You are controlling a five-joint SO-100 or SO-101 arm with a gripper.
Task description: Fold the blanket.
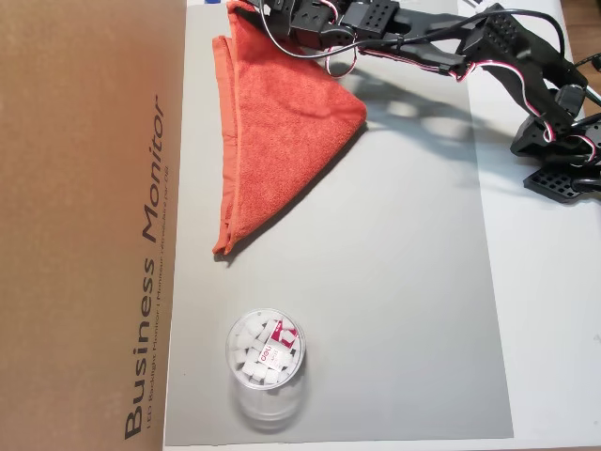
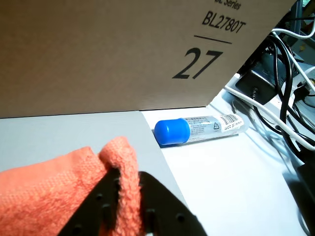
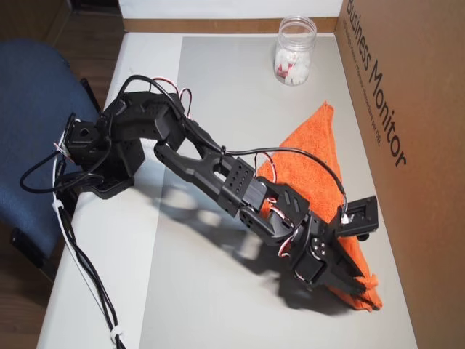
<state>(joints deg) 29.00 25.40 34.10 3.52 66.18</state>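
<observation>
The orange-red blanket lies folded into a triangle on the grey mat, its long edge next to the cardboard box. In another overhead view the blanket stretches from near the jar to the near right, where my gripper sits over its near corner. The wrist view shows a raised fold of the blanket pinched between my two black fingers, the gripper shut on it. In an overhead view the arm reaches across the top edge, which cuts off the fingertips.
A tall cardboard box walls off one side of the mat. A clear tub of white pieces stands on the mat away from the blanket. A blue-capped tube and cables lie beyond the mat. A blue chair stands behind the arm base.
</observation>
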